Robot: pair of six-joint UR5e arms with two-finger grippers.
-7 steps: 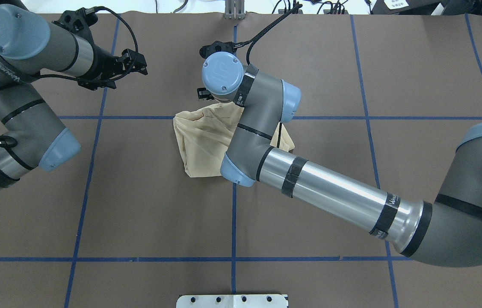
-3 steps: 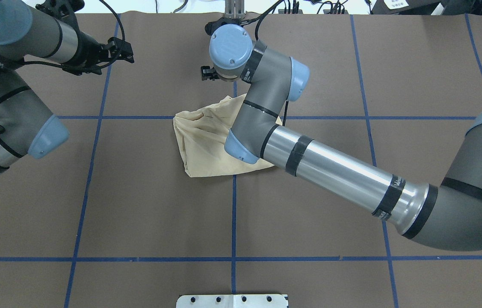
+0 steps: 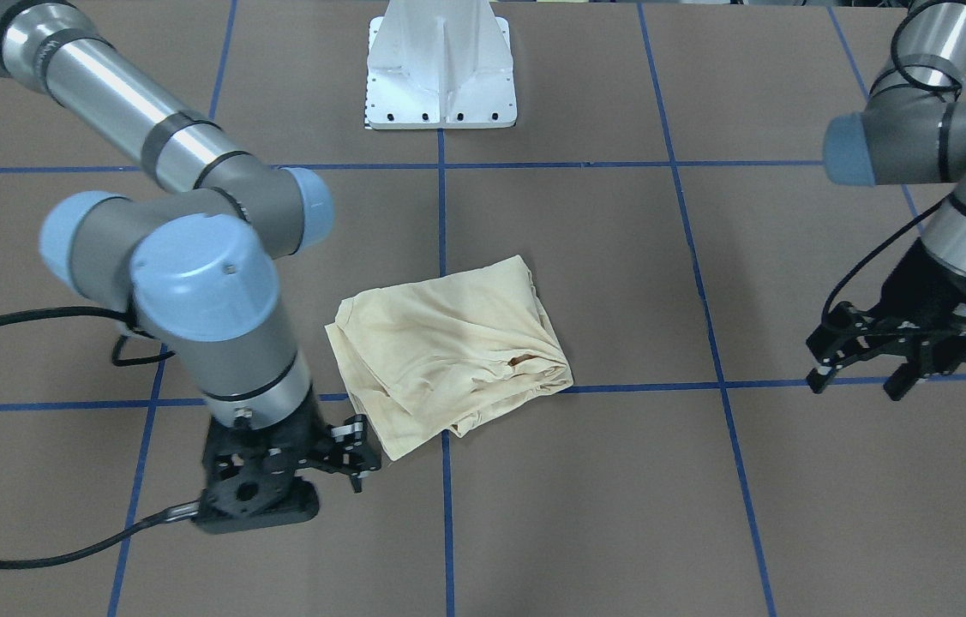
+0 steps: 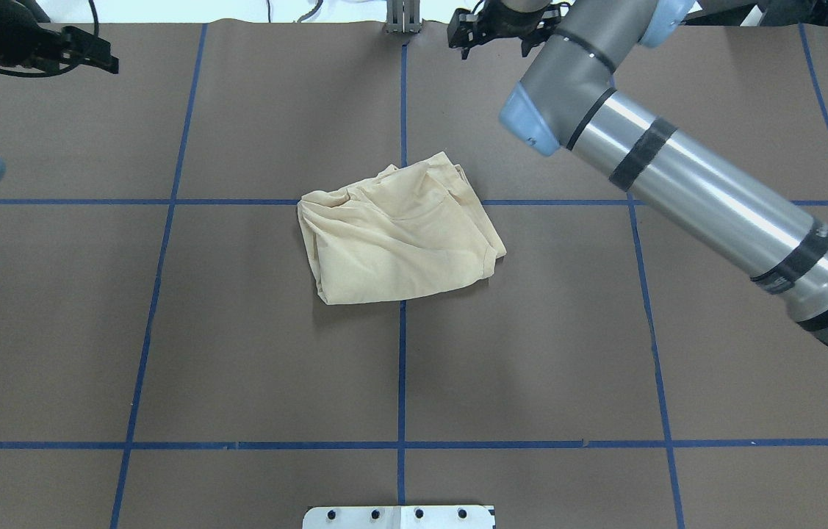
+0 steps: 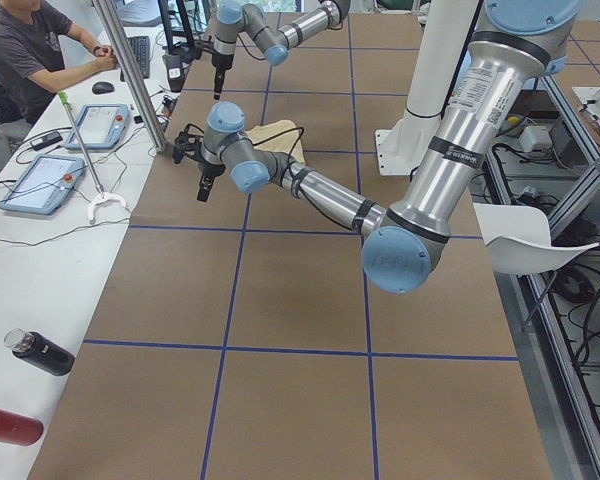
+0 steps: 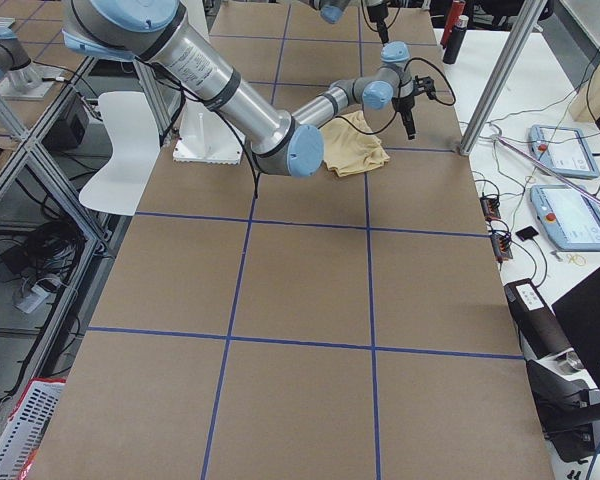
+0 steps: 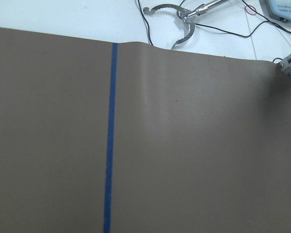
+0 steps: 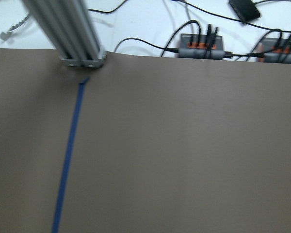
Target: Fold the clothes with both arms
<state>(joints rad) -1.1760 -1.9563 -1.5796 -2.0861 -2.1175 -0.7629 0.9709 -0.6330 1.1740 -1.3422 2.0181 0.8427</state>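
The pale cream-yellow shirt lies as a loosely folded, wrinkled bundle at the middle of the table, print hidden; it also shows in the front-facing view. No gripper touches it. My right gripper is open and empty, raised near the far edge, beyond and right of the shirt; in the front-facing view it hangs just left of the shirt's bottom corner. My left gripper is open and empty, far off to the shirt's left, near the far left corner in the overhead view.
The white pedestal base stands at the table's near edge. A metal post stands at the middle of the far edge. Cables and power boxes lie beyond that edge. An operator sits at a side desk.
My right arm has lifted off the shirt and swung away to the far right, uncovering it. My left arm has drawn back toward the far left corner. The shirt stays put.
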